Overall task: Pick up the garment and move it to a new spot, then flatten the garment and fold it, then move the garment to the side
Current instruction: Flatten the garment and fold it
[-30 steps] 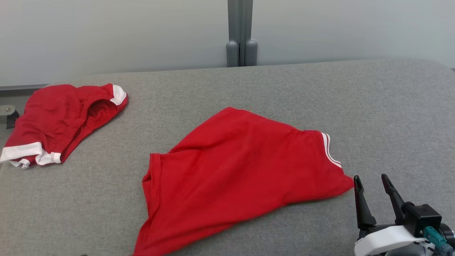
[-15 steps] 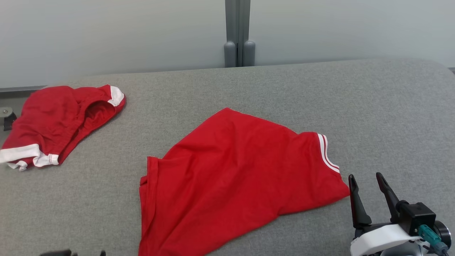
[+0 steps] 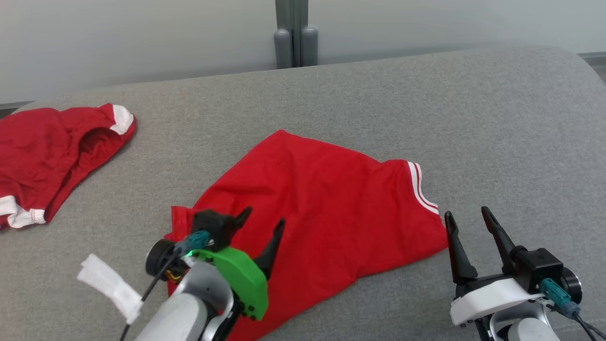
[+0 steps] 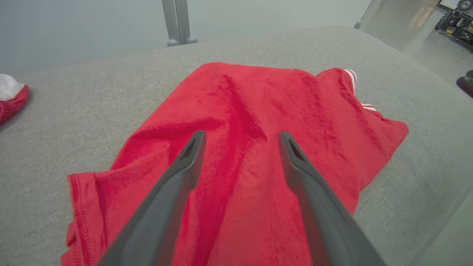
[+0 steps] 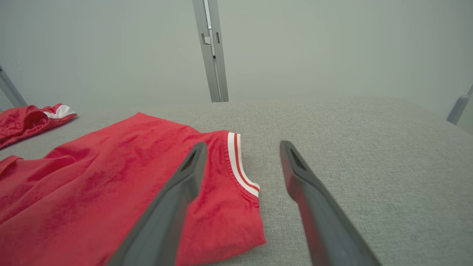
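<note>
Far off to the left of our left gripper point(image 3: 264, 216), a second red piece point(image 3: 52, 151) lies bunched on the grey table point(image 3: 473, 118), well apart from both grippers. Our left gripper hangs over the near left part of the garment point(image 3: 331, 199), fingers spread wide with nothing between them. Red cloth lies under and ahead of both fingers, and we cannot tell whether the tips touch it. The garment lies rumpled, reaching from there across to our right gripper point(image 3: 466, 213). Its white-striped cuff point(image 3: 419, 189) sits just ahead and left of that gripper, which is spread and empty too. Its left finger is by the garment's corner, its right finger over bare table.
</note>
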